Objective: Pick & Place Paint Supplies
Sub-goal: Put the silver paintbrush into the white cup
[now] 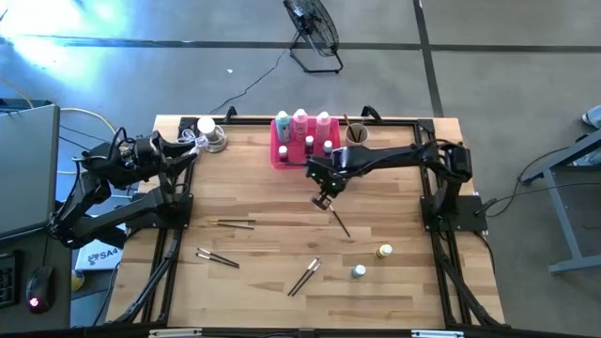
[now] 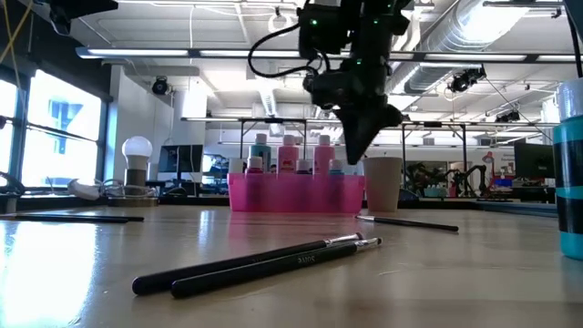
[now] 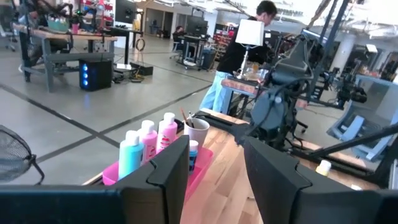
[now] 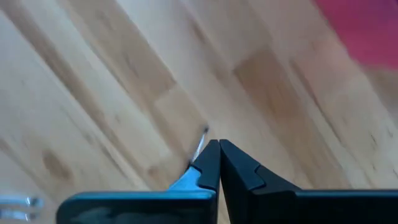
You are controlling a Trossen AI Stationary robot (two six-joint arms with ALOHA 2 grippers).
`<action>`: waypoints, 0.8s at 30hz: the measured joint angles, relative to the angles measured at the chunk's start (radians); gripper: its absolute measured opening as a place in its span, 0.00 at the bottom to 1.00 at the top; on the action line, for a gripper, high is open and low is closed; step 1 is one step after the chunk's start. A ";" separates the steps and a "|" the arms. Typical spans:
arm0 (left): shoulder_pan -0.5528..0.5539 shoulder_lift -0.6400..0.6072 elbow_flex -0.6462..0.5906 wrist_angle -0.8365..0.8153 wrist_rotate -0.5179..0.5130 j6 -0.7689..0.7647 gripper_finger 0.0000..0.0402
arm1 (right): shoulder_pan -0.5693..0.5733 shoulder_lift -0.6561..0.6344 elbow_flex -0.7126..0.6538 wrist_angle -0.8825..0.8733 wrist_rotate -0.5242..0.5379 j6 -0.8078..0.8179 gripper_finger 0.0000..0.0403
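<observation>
Right claw (image 1: pixel 324 200) at frame centre, shut and empty above thin paintbrush (image 1: pixel 339 222) — long axis slanting toward lower right (tip down). Pink tray (image 1: pixel 279 153) just above. Left claw (image 3: pixel 214 180) half-open, empty, far left.

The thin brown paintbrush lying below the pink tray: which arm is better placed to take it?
Right, probably. The right gripper hangs shut beside that thin brown paintbrush; the left gripper waits at the far left corner.
</observation>
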 joint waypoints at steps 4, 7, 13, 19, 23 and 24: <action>0.000 0.000 0.000 0.000 -0.003 -0.038 0.38 | 0.000 -0.007 -0.004 -0.070 -0.030 -0.047 0.00; 0.000 0.000 0.000 0.000 -0.003 -0.038 0.38 | 0.002 -0.017 -0.017 -0.057 -0.035 -0.091 0.00; 0.000 0.000 0.000 0.000 -0.016 -0.038 0.38 | -0.006 -0.096 -0.096 0.061 -0.036 -0.107 0.00; 0.000 0.000 0.000 0.000 -0.023 -0.038 0.38 | -0.006 -0.253 -0.289 0.216 -0.012 -0.033 0.00; 0.000 0.000 0.000 0.000 -0.023 -0.038 0.38 | -0.014 -0.372 -0.432 0.336 -0.033 0.070 0.00; 0.000 0.000 0.000 0.000 -0.022 -0.038 0.38 | -0.015 -0.396 -0.462 0.356 -0.032 0.094 0.00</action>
